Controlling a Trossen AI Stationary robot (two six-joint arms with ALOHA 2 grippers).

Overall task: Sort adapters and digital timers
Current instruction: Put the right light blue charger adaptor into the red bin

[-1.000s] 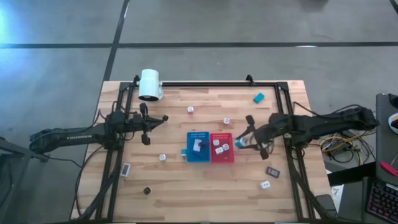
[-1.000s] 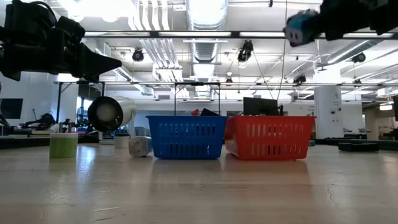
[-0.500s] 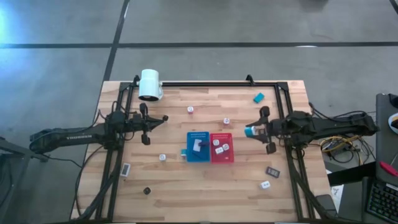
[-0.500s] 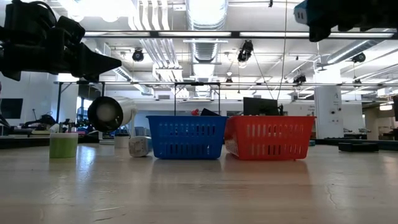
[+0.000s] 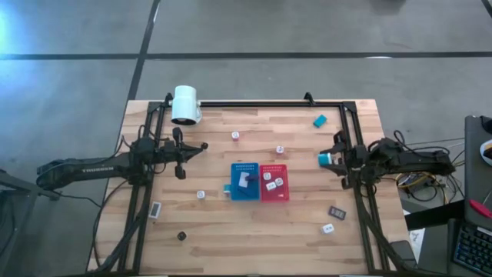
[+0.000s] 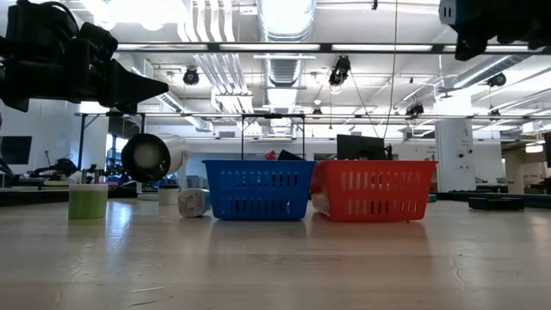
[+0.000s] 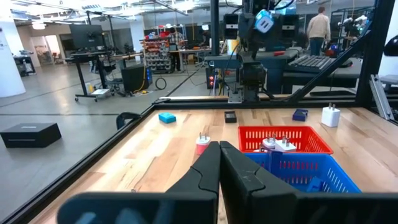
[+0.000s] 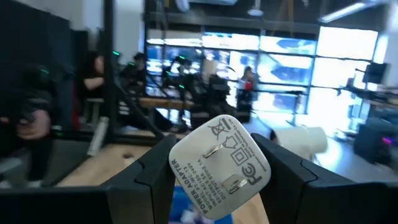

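Note:
My right gripper (image 5: 329, 158) hangs high over the table's right rail, shut on an adapter (image 8: 219, 165) that has a white pronged face and looks blue-teal from above. My left gripper (image 7: 219, 151) is shut on nothing, above the table's left half, left of the blue basket (image 5: 245, 182). The red basket (image 5: 274, 182) stands against the blue one; both hold small pieces. Loose adapters (image 5: 235, 135) (image 5: 280, 149) (image 5: 201, 195) (image 5: 328, 228) lie on the wood. Timers lie flat: a teal one (image 5: 320, 120), a dark one (image 5: 337, 211), a pale one (image 5: 156, 208). My right gripper pinches the adapter between its two fingers (image 8: 152, 171), one on each side of the body. The pronged face (image 8: 224, 155) points back at the wrist camera. The adapter is lifted clear of the table, well above the baskets.
A big white cylinder (image 5: 185, 105) lies at the far left corner. A black rail frame (image 5: 254, 103) runs around the table. A small dark piece (image 5: 182, 235) sits near the near left edge. Bare wood stretches along the near side.
My right gripper has drawn away from beside the red basket toward the table's right edge, rising and turning as it went, with the adapter still in its fingers. The left arm has kept still.

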